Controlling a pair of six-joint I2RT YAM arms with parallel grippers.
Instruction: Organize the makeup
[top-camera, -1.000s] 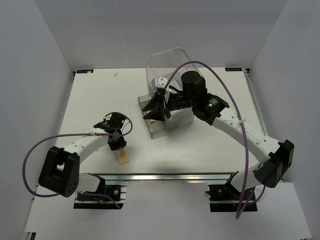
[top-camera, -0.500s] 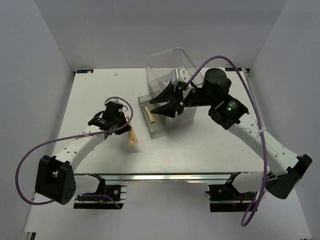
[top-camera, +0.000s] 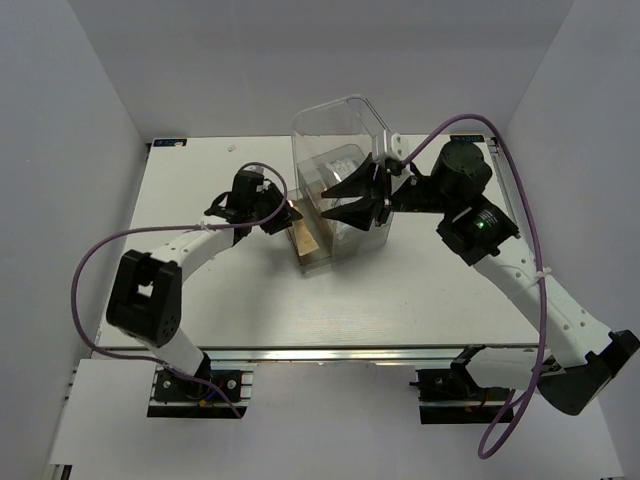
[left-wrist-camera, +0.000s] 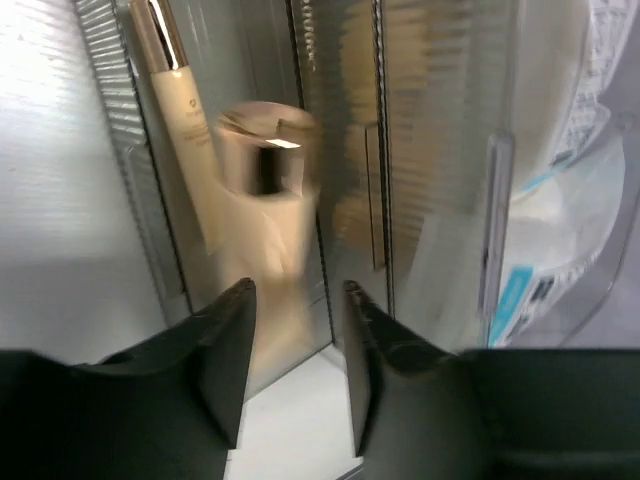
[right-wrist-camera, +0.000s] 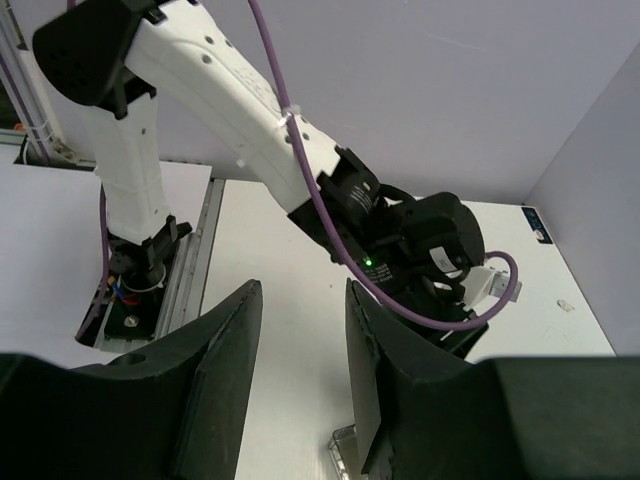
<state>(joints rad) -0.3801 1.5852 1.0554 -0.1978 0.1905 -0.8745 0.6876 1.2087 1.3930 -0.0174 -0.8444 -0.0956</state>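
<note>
Two arms meet at the clear box (top-camera: 345, 125) in the top view, which stands toward the far middle of the worktop (top-camera: 200, 300). The left tool (top-camera: 292, 212) is at the box's left side, above the narrow front compartment. Something tan (top-camera: 305, 238) lies in that compartment, but from this height I cannot tell if it is one tube or two. The right tool (top-camera: 332, 200) hangs over the middle of the box, its jaws spread in a wide V with nothing between them.

From the left wrist, the left tool (left-wrist-camera: 297, 290) looks down into that same compartment, and its jaws stand well apart. A beige tube (left-wrist-camera: 262, 215) sits just ahead of the gap, with its lower end between the fingers. It is smeared while the box walls are fairly sharp, so I judge it is loose and dropping, not gripped. Just beside it on the left, a second tube (left-wrist-camera: 180, 100) with a gold cap lies in the compartment. Behind the next clear wall, on the right, are white-and-blue packets (left-wrist-camera: 545, 250).

From the right wrist, the right tool (right-wrist-camera: 303, 290) has its jaws apart and empty. This camera looks across the worktop at an arm, and only a corner of the box shows at the bottom edge.

The step in hand seems to be the placing of the beige tube next to its partner. The next move calls for the left tool to close again at that compartment. I see no sponges in these pictures.
</note>
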